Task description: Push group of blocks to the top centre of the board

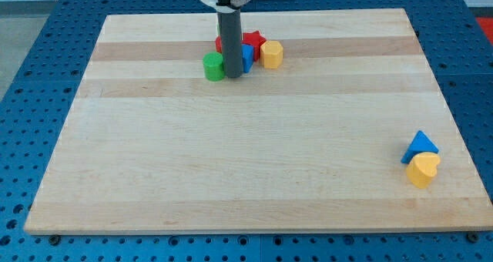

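Note:
A cluster of blocks sits near the view's top centre of the wooden board [254,154]: a green block [213,66], a red star-shaped block [253,41], a blue block [246,57] and a yellow block [271,54]. A red piece [219,43] shows just left of the rod. My rod comes down from the view's top and my tip [233,76] rests on the board at the cluster's lower edge, between the green and blue blocks, touching or nearly touching both. The rod hides part of the blue block.
A blue triangular block [420,146] and a yellow block [423,169] sit together near the board's right edge at the view's lower right. Blue perforated table surrounds the board.

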